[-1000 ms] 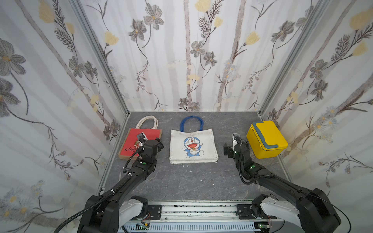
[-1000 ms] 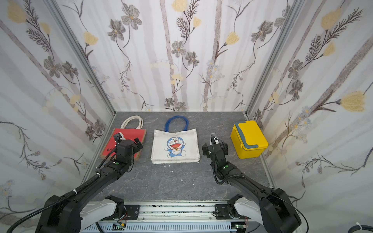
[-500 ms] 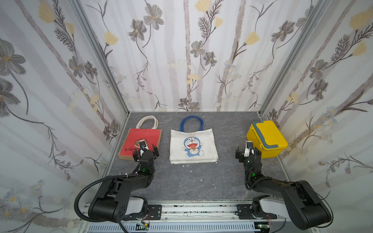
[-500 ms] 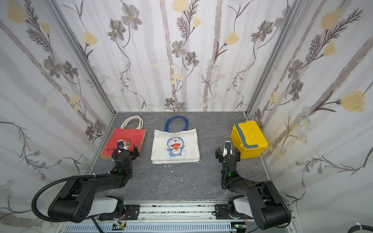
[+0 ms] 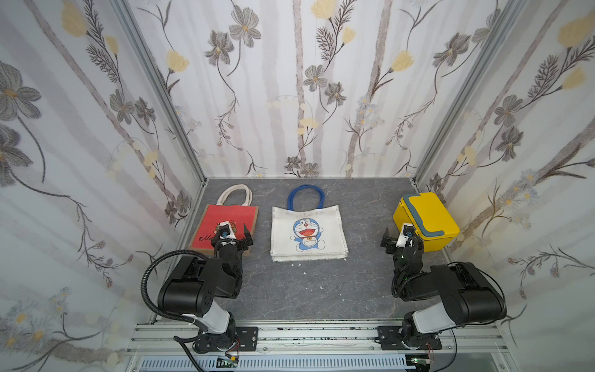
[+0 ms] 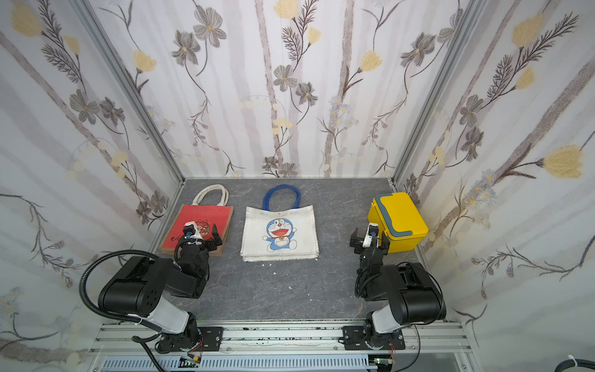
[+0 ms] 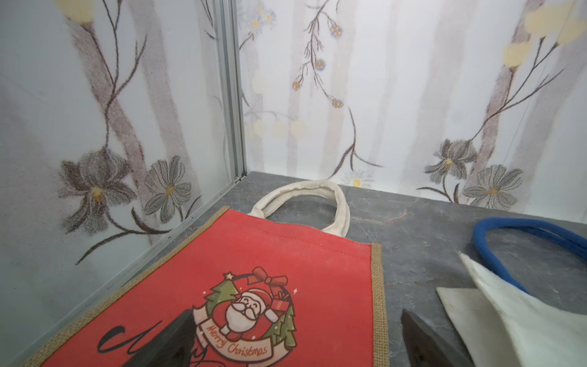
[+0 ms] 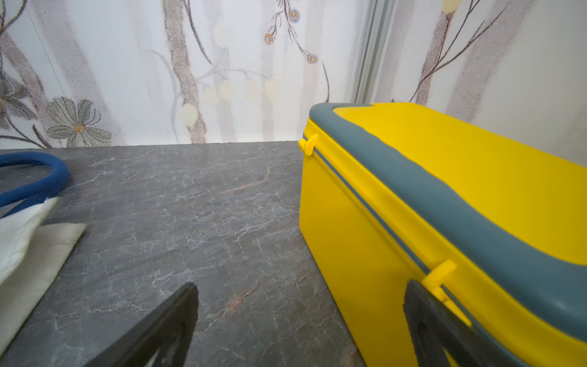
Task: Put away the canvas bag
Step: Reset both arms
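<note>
The white canvas bag [image 5: 309, 233] [image 6: 280, 233] with a blue cartoon print and blue handles lies flat mid-table; its edge also shows in the left wrist view [image 7: 524, 324] and the right wrist view [image 8: 28, 248]. My left gripper [image 5: 231, 240] [image 6: 204, 236] [image 7: 298, 317] is open, low over the near part of a red Christmas bag [image 5: 231, 215] [image 7: 254, 254], left of the canvas bag. My right gripper [image 5: 399, 240] [image 6: 369, 240] [image 8: 300, 286] is open over bare table, right of the bag, one finger close beside a yellow box [image 5: 428, 219]. Neither holds anything.
The yellow box [image 6: 399, 215] [image 8: 444, 190] with a grey band on its closed lid stands at the right wall. The red bag [image 6: 206, 214] lies against the left wall, cream handles pointing back. Flowered walls enclose three sides. Both arms are folded near the front rail.
Both arms have drawn back toward the front rail and folded up; the grippers slid nearer and outward from the canvas bag. Both stayed open. The bags and box have not moved.
</note>
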### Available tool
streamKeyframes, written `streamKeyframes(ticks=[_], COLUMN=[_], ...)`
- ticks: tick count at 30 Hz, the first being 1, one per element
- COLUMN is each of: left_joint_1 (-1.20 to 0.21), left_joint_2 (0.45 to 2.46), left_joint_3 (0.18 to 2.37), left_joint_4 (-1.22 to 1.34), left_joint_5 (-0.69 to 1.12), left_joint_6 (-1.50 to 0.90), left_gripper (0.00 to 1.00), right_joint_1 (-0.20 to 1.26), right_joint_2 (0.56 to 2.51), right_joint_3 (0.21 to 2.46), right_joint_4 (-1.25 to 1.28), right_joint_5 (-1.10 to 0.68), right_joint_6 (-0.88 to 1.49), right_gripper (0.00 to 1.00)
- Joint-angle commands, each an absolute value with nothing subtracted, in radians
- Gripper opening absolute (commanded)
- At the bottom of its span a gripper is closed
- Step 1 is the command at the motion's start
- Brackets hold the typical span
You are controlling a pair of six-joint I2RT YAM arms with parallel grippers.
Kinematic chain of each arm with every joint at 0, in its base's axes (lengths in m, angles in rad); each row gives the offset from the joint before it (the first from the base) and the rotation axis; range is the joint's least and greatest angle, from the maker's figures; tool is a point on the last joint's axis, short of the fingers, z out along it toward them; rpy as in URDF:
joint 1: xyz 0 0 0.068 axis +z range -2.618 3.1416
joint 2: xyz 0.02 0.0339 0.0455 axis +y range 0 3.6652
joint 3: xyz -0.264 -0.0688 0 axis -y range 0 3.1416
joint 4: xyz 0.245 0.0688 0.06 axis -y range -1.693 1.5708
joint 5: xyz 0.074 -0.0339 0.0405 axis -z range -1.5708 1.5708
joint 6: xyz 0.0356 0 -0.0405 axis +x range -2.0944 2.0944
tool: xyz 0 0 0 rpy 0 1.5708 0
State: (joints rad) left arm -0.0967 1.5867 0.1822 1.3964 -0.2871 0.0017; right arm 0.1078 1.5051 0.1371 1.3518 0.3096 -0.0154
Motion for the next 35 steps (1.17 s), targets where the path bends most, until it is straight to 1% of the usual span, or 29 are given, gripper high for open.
streamKeyframes(ticks=[1,3,4,5,8,11,15,35], left_joint_1=[-0.087,-0.082,-0.078,-0.069,-0.044,-0.043,-0.056,-0.055], left_joint_2=[1.601,1.589,1.597,1.585,1.585,1.587,1.591,1.590], left_joint_3=[0.205,0.216,0.219,0.233,0.241,0.241,0.229,0.231], left_joint_4=[1.436,1.390,1.405,1.355,1.335,1.343,1.369,1.365], left_joint_5=[-0.222,-0.209,-0.213,-0.221,-0.195,-0.197,-0.253,-0.250], left_joint_6=[-0.003,-0.014,-0.017,-0.038,-0.061,-0.060,-0.061,-0.061], left_gripper=[1.00,1.00,1.00,1.00,1.00,1.00,1.00,1.00], right_joint_1=[0.093,0.071,0.057,0.046,0.043,0.043,0.046,0.043], right_joint_2=[1.496,1.513,1.507,1.504,1.508,1.506,1.506,1.505], right_joint_3=[0.179,0.191,0.201,0.206,0.201,0.200,0.198,0.197], right_joint_4=[1.334,1.344,1.310,1.294,1.311,1.312,1.315,1.316], right_joint_5=[0.253,0.232,0.231,0.214,0.209,0.209,0.209,0.204], right_joint_6=[0.008,0.028,0.046,0.054,0.056,0.056,0.054,0.053], right_gripper=[1.00,1.00,1.00,1.00,1.00,1.00,1.00,1.00])
